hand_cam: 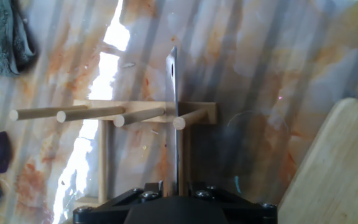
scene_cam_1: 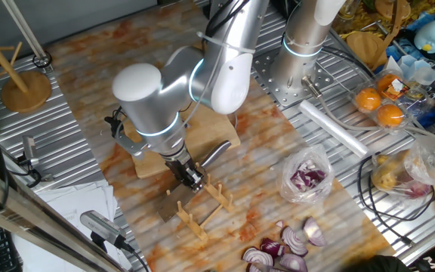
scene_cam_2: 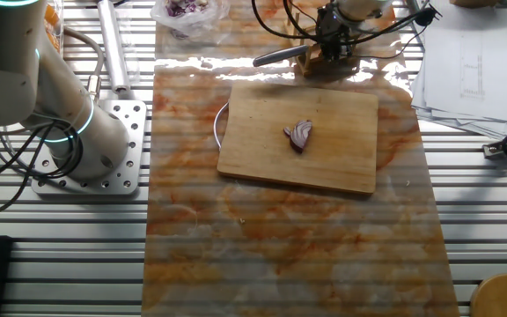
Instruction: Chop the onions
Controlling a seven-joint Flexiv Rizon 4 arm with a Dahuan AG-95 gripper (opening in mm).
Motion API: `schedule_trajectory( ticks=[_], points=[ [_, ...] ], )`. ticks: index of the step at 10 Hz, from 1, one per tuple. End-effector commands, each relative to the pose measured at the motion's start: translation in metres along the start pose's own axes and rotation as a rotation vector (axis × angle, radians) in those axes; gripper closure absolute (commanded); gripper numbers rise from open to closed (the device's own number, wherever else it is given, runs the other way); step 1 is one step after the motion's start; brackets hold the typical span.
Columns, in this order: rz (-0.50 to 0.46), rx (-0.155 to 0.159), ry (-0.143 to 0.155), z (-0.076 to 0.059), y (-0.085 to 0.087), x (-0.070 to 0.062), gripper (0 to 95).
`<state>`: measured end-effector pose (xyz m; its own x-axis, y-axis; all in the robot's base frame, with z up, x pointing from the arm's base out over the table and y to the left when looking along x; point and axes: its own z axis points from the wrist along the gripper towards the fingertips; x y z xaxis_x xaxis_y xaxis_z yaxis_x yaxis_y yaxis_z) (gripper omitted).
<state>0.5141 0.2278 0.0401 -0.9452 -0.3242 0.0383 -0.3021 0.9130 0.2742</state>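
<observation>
Stand point(scene_cam_1: 26, 89): round wooden base with upright post, far left in one fixed view, on the metal table point(scene_cam_1: 59, 162).
Paper point(scene_cam_1: 74, 200): white sheets at the table's left edge in that view; at the right in the other fixed view.
Arm point(scene_cam_1: 180, 83): silver, bent down over the marbled mat point(scene_cam_2: 280, 238), hiding most of the board in one fixed view.
Gripper point(scene_cam_1: 190, 178): low over the rack; in the hand view a knife blade runs straight out from between the fingers, edge-on, so it is pinching the knife.
Knife point(hand_cam: 173, 124): thin blade seen edge-on in the hand view, lying among the rack's pegs; a dark handle sticks out sideways at the gripper in both fixed views.
Rack point(hand_cam: 135, 115): light wooden frame with dowel pegs, on the mat just beside the board.
Board point(scene_cam_2: 299, 136): wooden cutting board, middle of the mat in the other fixed view; its corner shows at the right edge of the hand view.
Onion point(scene_cam_2: 299, 134): one small purple-and-white piece, lying near the middle of the board, well apart from the gripper.
Bag point(scene_cam_1: 306, 177): clear plastic with purple chunks inside, right of the rack.
Wedges point(scene_cam_1: 285, 249): larger purple onion pieces with white rings, at the bottom right of the mat.
Oranges point(scene_cam_1: 379, 106): in a clear tray, far right.
</observation>
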Motion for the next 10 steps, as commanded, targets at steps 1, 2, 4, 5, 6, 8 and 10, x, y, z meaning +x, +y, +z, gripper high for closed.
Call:
schedule_trajectory(
  ticks=[1, 2, 4, 5, 6, 8, 10],
  points=[
    [-0.001, 0.001, -0.003, 0.000, 0.000, 0.000, 95.0],
    [0.002, -0.001, -0.003, 0.000, 0.000, 0.000, 95.0],
    [0.015, -0.019, -0.011, 0.001, 0.003, 0.000, 95.0],
    [0.014, -0.015, -0.008, 0.001, 0.003, 0.000, 95.0],
    [0.018, -0.008, -0.006, 0.000, 0.003, -0.001, 95.0],
    [0.036, 0.004, -0.006, -0.013, 0.003, -0.003, 95.0],
    [0.055, 0.023, -0.018, -0.041, 0.005, -0.007, 95.0]
  ],
)
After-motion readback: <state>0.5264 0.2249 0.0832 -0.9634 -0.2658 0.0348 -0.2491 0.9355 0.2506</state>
